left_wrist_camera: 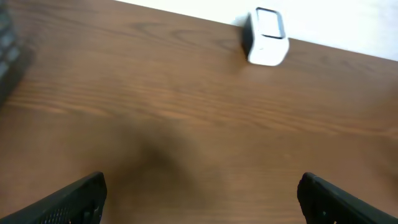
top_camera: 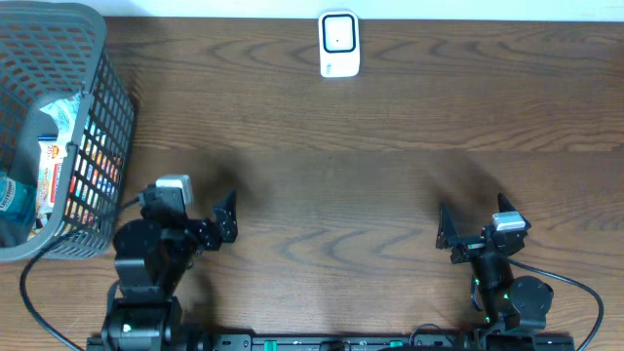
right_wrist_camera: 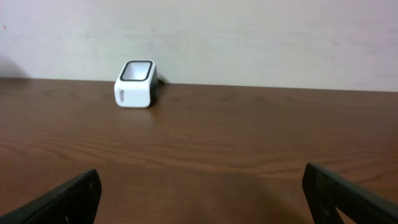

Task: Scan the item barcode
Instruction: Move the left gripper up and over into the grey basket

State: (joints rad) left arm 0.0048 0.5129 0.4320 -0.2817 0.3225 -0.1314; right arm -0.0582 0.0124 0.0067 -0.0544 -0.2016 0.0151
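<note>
Lying heaped in the grey mesh basket [top_camera: 97,117] at the far left of the table [top_camera: 341,166], the packaged items [top_camera: 57,166] are where the barcode must be, though at this size I cannot make one out. A white and orange pack sits uppermost, against the basket's right wall. Only the overhead view shows these goods; neither of my wrist cameras sees into the basket.

Well apart from it, the white scanner [top_camera: 339,44] stands at the far edge of the table, about midway across. From above I see its pale window with a dark rim. My right wrist view adds that it stands upright with a slanted top, in front of a pale wall [right_wrist_camera: 249,37]. My left wrist view has it far and to the right.

Both my arms are folded back at the near edge. My left gripper [top_camera: 229,216] sits just right of the basket's near corner, my right gripper [top_camera: 448,236] well over on the right. On each, the fingers are spread wide with only bare wood between them, holding nothing.
</note>
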